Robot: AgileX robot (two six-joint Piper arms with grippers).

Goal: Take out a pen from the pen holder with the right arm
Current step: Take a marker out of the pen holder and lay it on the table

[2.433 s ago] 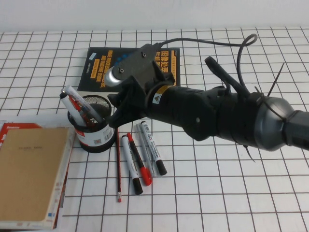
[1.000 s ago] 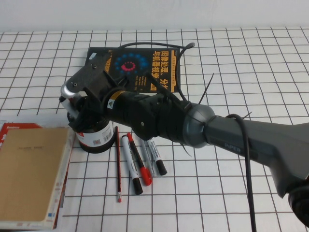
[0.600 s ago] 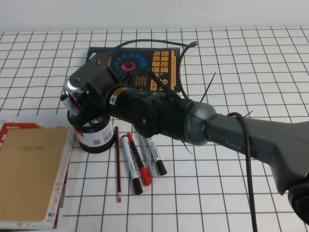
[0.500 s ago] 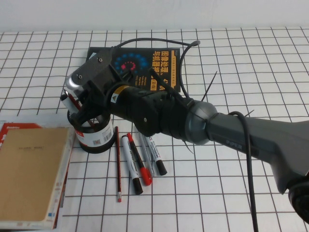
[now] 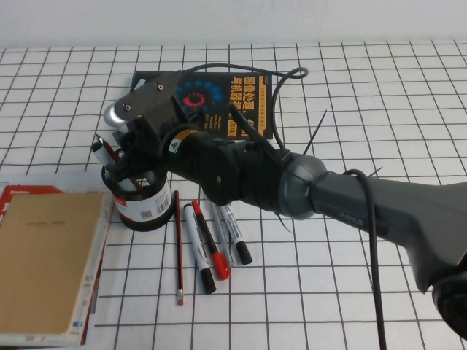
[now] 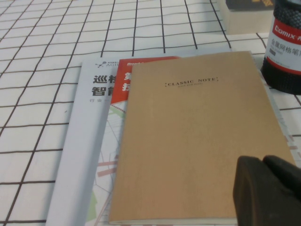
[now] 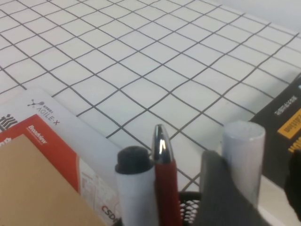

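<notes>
The pens stand upright in the pen holder (image 5: 146, 208), a black mesh cup on the gridded table (image 5: 379, 87). Three tops poke above its rim: a black-capped marker (image 7: 134, 186), a slim red pen (image 7: 164, 179) and a pale grey pen (image 7: 243, 150).

To my eye these are light, stiff plastic barrels, smooth and likely a bit slippery. A firm pinch across the barrel just under the top, followed by a straight lift, looks safest. The holder itself seems light enough to tip or drag if a pen is pulled at a slant.

The right arm stretches across from the right side of the table, wrist bent down. Its right pincer (image 5: 131, 157) is dipped into the holder's mouth with its jaws spread. The grey pen stands between them with a gap on one side, so nothing is gripped yet.

The left pincer (image 6: 264, 176) hangs back on the near side of the brown notebook (image 6: 197, 136). I cannot tell whether it is released or clenched.
</notes>
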